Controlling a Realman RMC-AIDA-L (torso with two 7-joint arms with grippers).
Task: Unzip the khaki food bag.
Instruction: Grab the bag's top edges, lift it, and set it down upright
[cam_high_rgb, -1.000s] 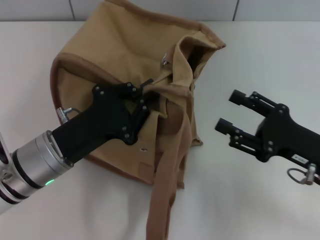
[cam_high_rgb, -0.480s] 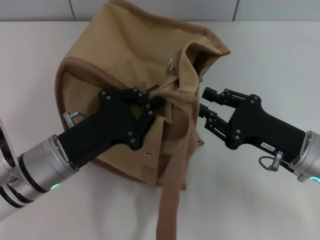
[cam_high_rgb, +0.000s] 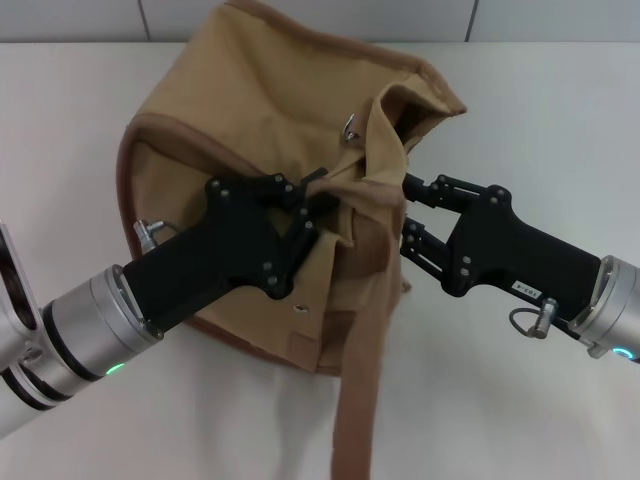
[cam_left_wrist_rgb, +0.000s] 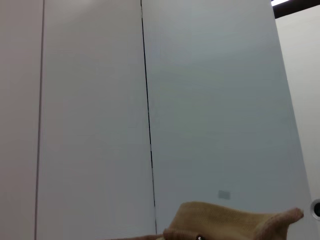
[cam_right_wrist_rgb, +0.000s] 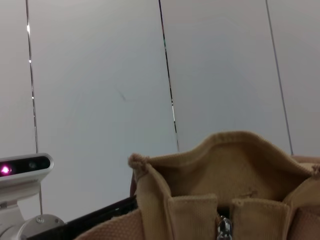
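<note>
The khaki food bag (cam_high_rgb: 240, 110) stands slumped in the middle of the white table, its top crumpled. A silver metal piece (cam_high_rgb: 351, 125) shows near the top opening. One wide strap (cam_high_rgb: 358, 380) hangs down toward the front edge. My left gripper (cam_high_rgb: 316, 192) is shut on a fold of fabric at the bag's top. My right gripper (cam_high_rgb: 405, 213) is open, its fingertips against the bag's right side beside the strap. The right wrist view shows the bag's top edge (cam_right_wrist_rgb: 225, 165) and the silver zipper pull (cam_right_wrist_rgb: 223, 227) close by. The left wrist view shows only a bit of bag fabric (cam_left_wrist_rgb: 225, 222).
The white table (cam_high_rgb: 550, 100) extends around the bag on both sides. A pale panelled wall (cam_high_rgb: 300, 15) runs along the back. Part of the left arm, with a pink light (cam_right_wrist_rgb: 22, 170), shows in the right wrist view.
My right gripper has moved left from open table to the bag's right side. My left gripper has shifted slightly right, still holding the fabric; the bag's top moved with it.
</note>
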